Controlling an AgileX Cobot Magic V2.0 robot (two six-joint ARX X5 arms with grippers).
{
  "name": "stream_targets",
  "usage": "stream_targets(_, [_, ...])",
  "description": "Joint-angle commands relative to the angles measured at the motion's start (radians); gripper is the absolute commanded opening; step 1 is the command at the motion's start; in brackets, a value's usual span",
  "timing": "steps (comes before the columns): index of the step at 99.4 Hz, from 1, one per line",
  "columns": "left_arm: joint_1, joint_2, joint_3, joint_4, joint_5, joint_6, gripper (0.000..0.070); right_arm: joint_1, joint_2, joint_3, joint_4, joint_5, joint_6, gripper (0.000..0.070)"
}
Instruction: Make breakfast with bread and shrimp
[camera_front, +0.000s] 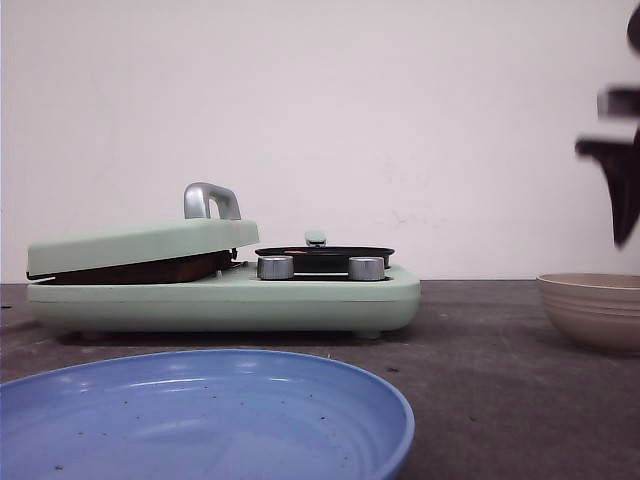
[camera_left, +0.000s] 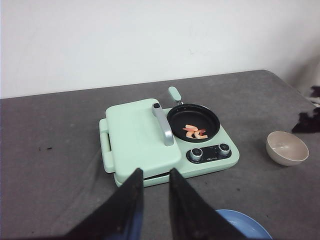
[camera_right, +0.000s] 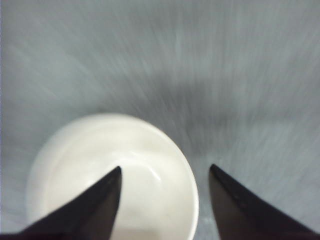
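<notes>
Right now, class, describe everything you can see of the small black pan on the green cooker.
The pan is round, shallow and black, seated in the pale green cooker beside its closed lid. A short green handle points towards the wall. Curled pink-orange shrimp lie inside. The two knobs sit just in front of it. No fingers touch it.

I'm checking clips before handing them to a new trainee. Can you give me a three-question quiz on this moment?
1. True or false: the shrimp lie in the small black pan of the green breakfast maker.
2. Multiple choice: the beige bowl under the right pincer looks A) full of shrimp, B) empty, C) filled with bread.
3. Fill in: the hinged lid with the silver handle is lowered over something ____ in colour.

Key:
1. True.
2. B; the view is blurred, but nothing shows inside.
3. Brown; the front view shows a dark brown edge under the lid, perhaps the bread, though it cannot be identified.
</notes>
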Motion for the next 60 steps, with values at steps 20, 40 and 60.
stream_targets(20, [-0.005,-0.007,0.018,-0.024,-0.002,-0.017,0.0000,0.067,-0.329,-0.002,0.029,0.028,0.011,0.0000])
stream_targets(40, [-0.005,-0.050,0.018,-0.032,-0.002,0.003,0.0000,0.153,-0.686,-0.163,0.084,0.064,0.010,0.0000])
stream_targets(60, [-0.005,-0.130,0.000,-0.031,-0.002,-0.020,0.0000,0.186,-1.017,-0.330,0.047,0.077,0.004,0.0000])
